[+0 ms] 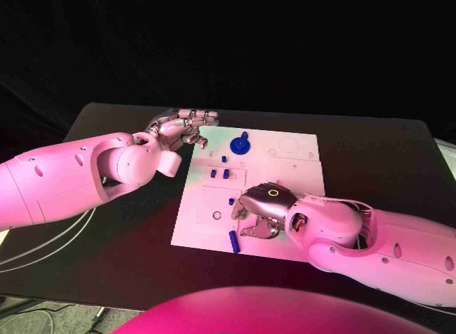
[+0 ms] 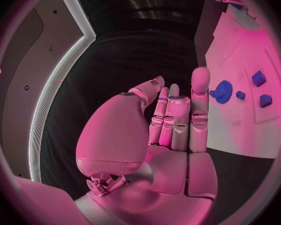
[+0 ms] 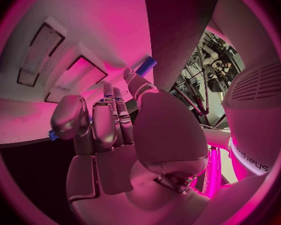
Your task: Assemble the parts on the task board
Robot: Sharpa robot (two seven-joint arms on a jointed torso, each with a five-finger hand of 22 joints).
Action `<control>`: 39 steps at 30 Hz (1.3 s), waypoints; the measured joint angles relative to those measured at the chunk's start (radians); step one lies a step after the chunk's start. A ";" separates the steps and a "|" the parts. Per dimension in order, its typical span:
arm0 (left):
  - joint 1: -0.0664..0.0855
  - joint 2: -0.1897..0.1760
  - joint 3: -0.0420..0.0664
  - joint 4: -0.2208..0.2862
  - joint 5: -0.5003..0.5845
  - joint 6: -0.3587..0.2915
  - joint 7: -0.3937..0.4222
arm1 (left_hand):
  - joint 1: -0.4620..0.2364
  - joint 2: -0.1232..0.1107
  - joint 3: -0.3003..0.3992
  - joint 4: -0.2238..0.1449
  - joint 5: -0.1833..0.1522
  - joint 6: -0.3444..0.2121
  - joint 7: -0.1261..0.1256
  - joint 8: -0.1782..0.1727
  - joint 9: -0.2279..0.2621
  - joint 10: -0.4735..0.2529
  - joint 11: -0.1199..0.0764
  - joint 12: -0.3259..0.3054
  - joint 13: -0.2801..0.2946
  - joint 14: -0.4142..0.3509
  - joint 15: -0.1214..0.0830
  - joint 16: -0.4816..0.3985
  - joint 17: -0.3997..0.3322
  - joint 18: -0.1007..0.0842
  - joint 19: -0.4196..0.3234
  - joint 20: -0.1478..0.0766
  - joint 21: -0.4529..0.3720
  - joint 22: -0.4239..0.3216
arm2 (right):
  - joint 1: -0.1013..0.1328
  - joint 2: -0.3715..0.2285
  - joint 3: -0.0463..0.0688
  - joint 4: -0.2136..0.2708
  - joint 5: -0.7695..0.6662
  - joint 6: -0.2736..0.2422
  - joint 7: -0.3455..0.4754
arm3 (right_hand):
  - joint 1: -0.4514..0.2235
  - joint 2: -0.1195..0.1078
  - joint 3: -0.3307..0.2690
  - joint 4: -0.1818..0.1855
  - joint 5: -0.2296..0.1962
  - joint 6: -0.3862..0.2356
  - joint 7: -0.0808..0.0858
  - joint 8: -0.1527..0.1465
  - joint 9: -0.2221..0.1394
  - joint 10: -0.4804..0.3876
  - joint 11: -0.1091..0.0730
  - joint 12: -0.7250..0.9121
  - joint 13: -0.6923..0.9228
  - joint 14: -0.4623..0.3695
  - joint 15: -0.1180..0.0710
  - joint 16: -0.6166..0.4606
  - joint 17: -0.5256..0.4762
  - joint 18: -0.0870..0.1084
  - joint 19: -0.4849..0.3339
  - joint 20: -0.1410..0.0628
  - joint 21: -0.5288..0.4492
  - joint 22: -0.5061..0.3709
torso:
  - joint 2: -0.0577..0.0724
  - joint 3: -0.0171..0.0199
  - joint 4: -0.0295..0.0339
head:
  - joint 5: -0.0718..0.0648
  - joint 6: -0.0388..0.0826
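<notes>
Left robot hand [image 1: 181, 128] hovers with fingers extended and empty, while right robot hand [image 1: 259, 211] reaches palm-down, fingers curled.

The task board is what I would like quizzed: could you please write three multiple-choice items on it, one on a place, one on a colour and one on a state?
1. Where does the gear lie?
A. on the far part of the board, near the left hand
B. on the black table, off the board
C. at the board's near edge

2. What colour is the gear?
A. red
B. blue
C. yellow

3. How is the left hand?
A. gripping the gear
B. holding a pin
C. open, holding nothing

Answers:
1 A: the head view shows the gear on the white plate's far part, close to the left hand's fingers.
2 B: it is blue in both the head and left wrist views.
3 C: the left wrist view shows straight fingers with nothing in them.
</notes>
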 measured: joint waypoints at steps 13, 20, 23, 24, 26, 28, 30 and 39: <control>0.000 -0.001 0.000 0.000 -0.001 0.004 -0.006 | 0.000 0.000 -0.003 -0.003 0.000 0.000 0.000 0.000 0.000 -0.004 -0.004 0.000 -0.001 0.000 0.000 0.000 -0.001 0.014 0.000 0.000 -0.006 -0.001 | -0.002 -0.012 -0.001 0.006 -0.019 -0.008 0.002 | 0.033 0.033 -0.005 0.000 0.000 0.011 -0.004 0.000 0.002 0.006 -0.008 0.018 0.002 0.004 -0.004 0.000 -0.008 0.000 0.000 0.000 0.000 0.000 | -0.001 0.0001 -0.0004 | 0.000 0.000; -0.001 -0.001 0.000 0.000 -0.002 0.006 -0.009 | 0.004 0.004 -0.003 -0.003 0.000 0.000 0.000 0.000 0.000 -0.007 0.000 0.000 -0.001 0.000 0.000 0.000 -0.003 0.015 0.000 0.000 -0.006 -0.001 | -0.002 -0.033 -0.001 0.035 -0.023 -0.054 0.020 | 0.063 0.042 0.017 -0.023 0.000 -0.003 -0.005 0.000 -0.003 0.042 -0.013 0.047 0.004 0.003 -0.005 0.000 -0.010 0.000 0.000 0.000 0.000 0.005 | -0.001 0.0004 -0.0003 | 0.003 0.000; -0.001 -0.001 0.000 0.000 -0.002 0.007 -0.010 | 0.004 0.004 -0.003 -0.003 0.000 0.000 0.000 0.000 0.000 -0.007 0.000 0.000 -0.001 0.000 0.000 0.000 -0.003 0.015 0.000 0.000 -0.006 -0.001 | 0.000 -0.040 0.000 0.049 -0.020 -0.074 0.040 | 0.065 0.040 0.027 -0.032 0.010 -0.008 -0.003 0.000 -0.003 0.089 -0.026 0.079 0.017 0.002 -0.017 0.014 0.007 0.000 0.008 -0.008 0.013 0.023 | -0.002 -0.0001 0.0004 | 0.006 0.000; -0.001 -0.001 0.000 0.000 -0.002 0.007 -0.010 | 0.004 0.004 -0.003 -0.003 0.000 0.000 0.000 0.000 0.000 -0.007 0.000 0.000 -0.001 0.000 0.000 0.000 -0.003 0.015 0.000 0.000 -0.006 -0.001 | 0.000 -0.042 0.000 0.052 -0.018 -0.079 0.047 | 0.070 0.035 0.030 -0.035 0.015 -0.009 -0.002 0.000 -0.003 0.109 -0.032 0.095 0.025 0.002 -0.024 0.021 0.016 0.000 0.013 -0.013 0.022 0.033 | -0.002 -0.0001 0.0004 | 0.008 0.000; -0.002 -0.002 0.000 0.000 -0.002 0.007 -0.010 | 0.004 0.004 -0.003 -0.003 0.000 0.000 0.000 0.000 0.000 -0.007 0.000 0.000 -0.001 0.000 0.000 0.000 -0.003 0.015 0.000 0.000 -0.006 -0.001 | 0.001 -0.044 0.000 0.061 -0.010 -0.087 0.065 | 0.070 0.035 0.033 -0.039 0.020 -0.013 -0.006 0.000 -0.003 0.138 -0.045 0.125 0.044 0.000 -0.033 0.033 0.030 0.000 0.022 -0.022 0.035 0.049 | -0.002 -0.0002 0.0005 | 0.012 0.000; -0.002 -0.003 0.000 0.000 -0.003 0.008 -0.010 | 0.004 0.004 -0.003 -0.003 0.000 0.000 0.000 0.000 0.000 -0.007 0.000 0.000 -0.001 0.000 0.000 0.000 -0.003 0.015 0.000 0.000 -0.006 -0.001 | 0.001 -0.046 0.000 0.068 -0.003 -0.092 0.079 | 0.070 0.035 0.033 -0.039 0.020 -0.016 -0.009 0.000 -0.003 0.164 -0.055 0.154 0.062 0.002 -0.038 0.042 0.041 0.000 0.027 -0.028 0.045 0.063 | -0.002 -0.0003 0.0007 | 0.018 0.000; -0.003 -0.004 0.000 0.000 -0.003 0.008 -0.011 | 0.004 0.004 -0.003 -0.003 0.000 0.000 0.000 0.000 0.000 -0.007 0.000 0.000 -0.001 0.000 0.000 0.000 -0.003 0.015 0.000 0.000 -0.006 -0.001 | 0.001 -0.045 0.000 0.076 0.007 -0.094 0.094 | 0.074 0.031 0.033 -0.039 0.021 -0.017 -0.013 0.000 -0.003 0.185 -0.063 0.191 0.088 0.002 -0.049 0.048 0.049 0.000 0.029 -0.036 0.051 0.072 | -0.002 -0.0004 0.0007 | 0.024 0.000; -0.006 -0.004 -0.001 0.000 -0.003 0.008 -0.011 | 0.004 0.004 -0.003 -0.003 0.000 0.000 0.000 0.000 0.000 -0.007 0.000 0.000 -0.001 0.000 0.000 0.000 -0.004 0.015 0.000 0.000 -0.005 -0.001 | 0.003 0.006 0.001 0.079 0.035 -0.036 0.127 | 0.073 0.024 0.038 -0.071 0.034 -0.079 -0.046 0.000 -0.004 0.132 -0.079 0.642 0.230 0.002 -0.074 0.103 0.118 0.000 0.045 -0.063 0.103 0.143 | -0.006 -0.0033 0.0022 | 0.050 0.000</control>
